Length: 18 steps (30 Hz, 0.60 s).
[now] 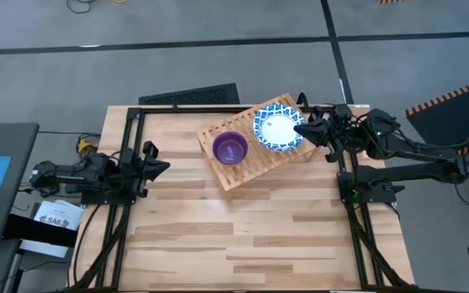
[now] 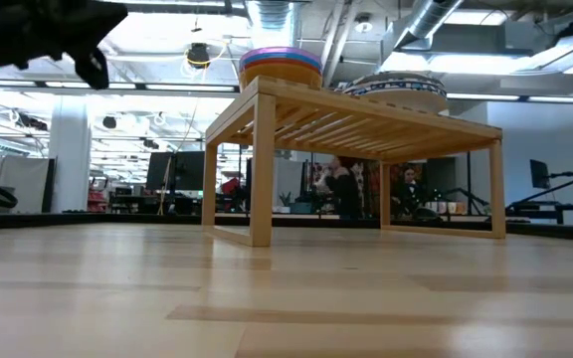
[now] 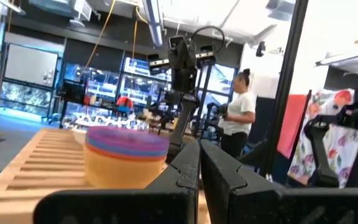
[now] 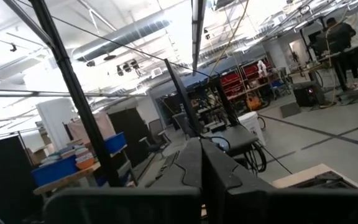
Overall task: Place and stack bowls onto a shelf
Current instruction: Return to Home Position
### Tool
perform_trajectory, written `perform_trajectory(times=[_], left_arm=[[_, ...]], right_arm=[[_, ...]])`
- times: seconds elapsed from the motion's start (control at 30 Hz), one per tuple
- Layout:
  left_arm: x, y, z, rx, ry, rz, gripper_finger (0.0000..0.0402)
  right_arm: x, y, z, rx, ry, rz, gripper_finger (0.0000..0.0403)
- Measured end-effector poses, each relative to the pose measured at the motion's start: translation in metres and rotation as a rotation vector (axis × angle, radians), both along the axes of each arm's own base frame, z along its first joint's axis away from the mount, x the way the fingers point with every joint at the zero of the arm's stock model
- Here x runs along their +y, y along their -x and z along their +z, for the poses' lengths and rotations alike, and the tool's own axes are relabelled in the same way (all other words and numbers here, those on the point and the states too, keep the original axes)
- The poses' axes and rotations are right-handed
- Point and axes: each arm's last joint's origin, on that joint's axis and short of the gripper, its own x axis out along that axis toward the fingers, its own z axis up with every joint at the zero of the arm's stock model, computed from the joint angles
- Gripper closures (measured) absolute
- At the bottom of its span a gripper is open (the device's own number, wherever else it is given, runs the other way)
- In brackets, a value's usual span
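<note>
The stack of white bowls with blue patterned rims sits on the far right part of the slatted wooden shelf. The stack of plastic bowls, purple on top, stands just beside it toward the left. In the low view both stacks rest level on the shelf top. No bowl shows on the worktop, so stacking looks finished and the step in hand seems to be clearing the arms away.

The right claw is just beside the patterned bowls' rim, its arm stretched in from the right edge of the worktop. In its wrist view the fingers are closed together with nothing between them, and they point up toward the room. By my reading, the next move is to draw this arm back and away from the rim without nudging the stack.

The left claw waits near the left edge, well apart from the shelf. Its fingers are together and empty, aimed at the plastic bowls.
</note>
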Motion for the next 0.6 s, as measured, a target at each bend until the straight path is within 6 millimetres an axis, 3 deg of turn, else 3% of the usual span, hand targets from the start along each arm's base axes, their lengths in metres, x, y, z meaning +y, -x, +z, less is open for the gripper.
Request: perform_trajectory(times=[0.17,0.3,0.6], left_arm=[[0.000,0.001,-0.012,0.096,-0.042,0.014,0.0401],[-0.001,0.002,-0.010,0.072,-0.039,-0.021,0.0401],[-0.001,-0.001,-0.018,0.162,0.072,-0.053,0.0401]], right_arm=[[0.000,-0.002,-0.005,0.057,-0.019,0.002,0.0379],[0.002,-0.001,-0.011,0.121,-0.050,0.042,0.0383],[0.019,0.020,-0.028,0.317,-0.003,0.135,0.0384]])
